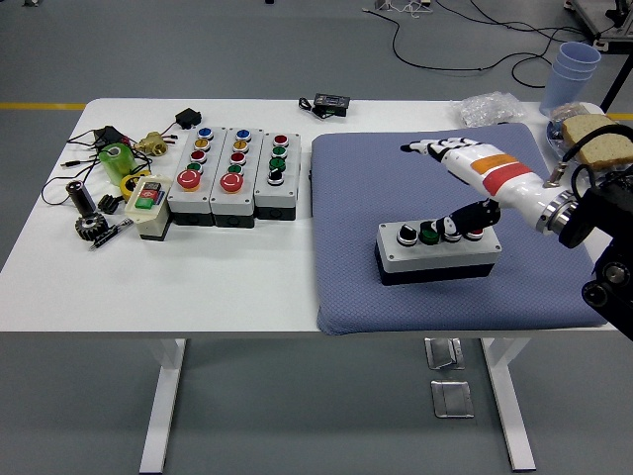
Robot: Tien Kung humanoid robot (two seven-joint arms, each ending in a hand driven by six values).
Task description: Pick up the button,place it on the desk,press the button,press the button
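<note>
Grey button box [436, 251] lay on the blue mat [366, 198].
Right hand [465, 183] hovered above its right end, fingers spread, grasping nothing, thumb near the buttons.

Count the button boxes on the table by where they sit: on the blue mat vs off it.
On the blue mat: 1, the grey four-button box.
Off the mat, in a row at left: 3 grey boxes.
Small cream box beside them: 1.
Total: 5.
</note>
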